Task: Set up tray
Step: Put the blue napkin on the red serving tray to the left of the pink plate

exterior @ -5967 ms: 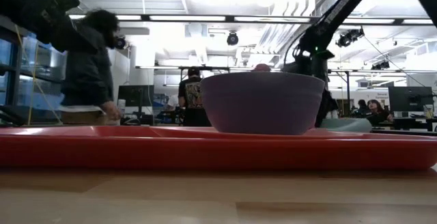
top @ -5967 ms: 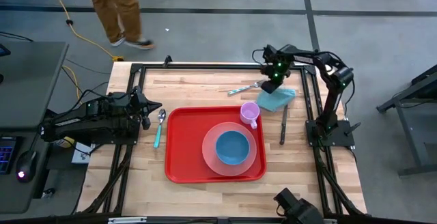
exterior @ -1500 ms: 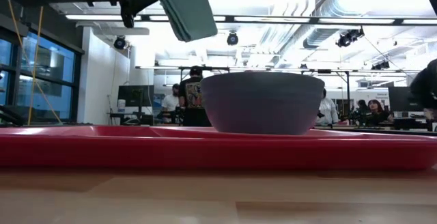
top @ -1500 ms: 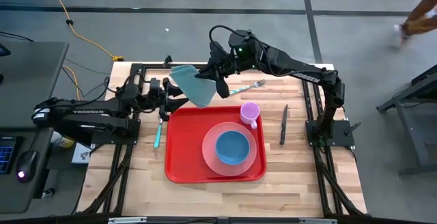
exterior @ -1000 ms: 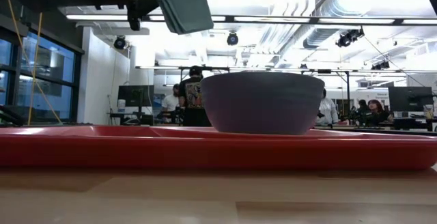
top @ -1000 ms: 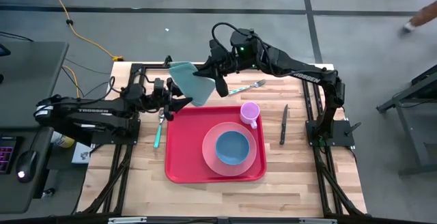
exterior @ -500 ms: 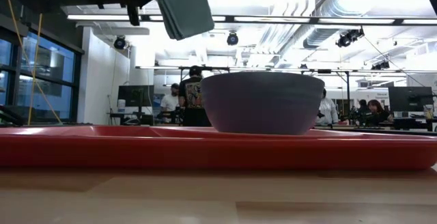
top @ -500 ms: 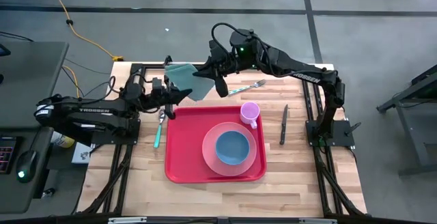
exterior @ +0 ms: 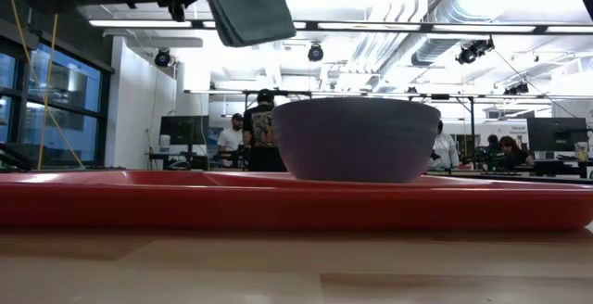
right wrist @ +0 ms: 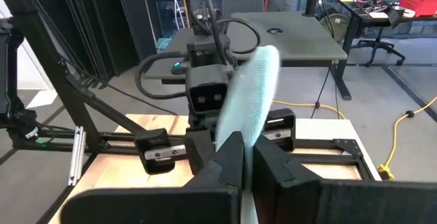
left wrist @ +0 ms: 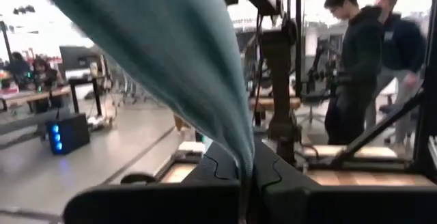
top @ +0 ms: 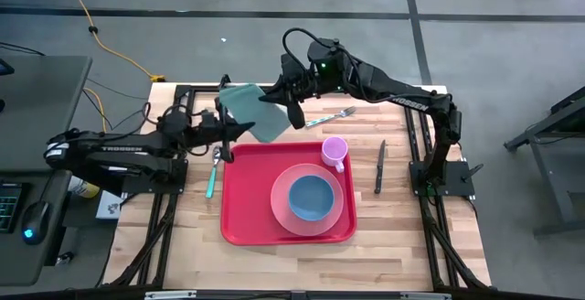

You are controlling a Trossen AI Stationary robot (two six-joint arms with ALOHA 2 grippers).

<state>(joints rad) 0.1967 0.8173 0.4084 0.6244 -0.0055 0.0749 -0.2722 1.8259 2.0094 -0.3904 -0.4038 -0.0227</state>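
Two claws meet in the air over the table (top: 274, 263), at its far left part, with a teal cloth (top: 249, 112) stretched between them; this looks like a handover of the napkin from one arm to the other. Below and to the near side of both claws lies the tray (top: 245, 210), flat on the wood, carrying a pink plate (top: 279, 210) with a blue bowl (top: 312, 197) in it and a purple cup (top: 335, 150) at its far right corner. Right claw (top: 279, 94) is closed on the cloth's edge, as its own wrist view shows the fabric pinched between both fingers. Left claw (top: 228, 126) sits just under the cloth's other end; its wrist view shows the fabric running down into the gap, so it appears closed on it too, though I judge that loosely. Next move, I think: the right claw must let go only once the left grip is sure, then the cloth goes down beside the tray. Smaller items lie apart from both claws: a knife (top: 379, 166) right of the tray, a fork (top: 331, 115) beyond it under the right arm, a spoon (top: 213, 172) just beneath the left claw
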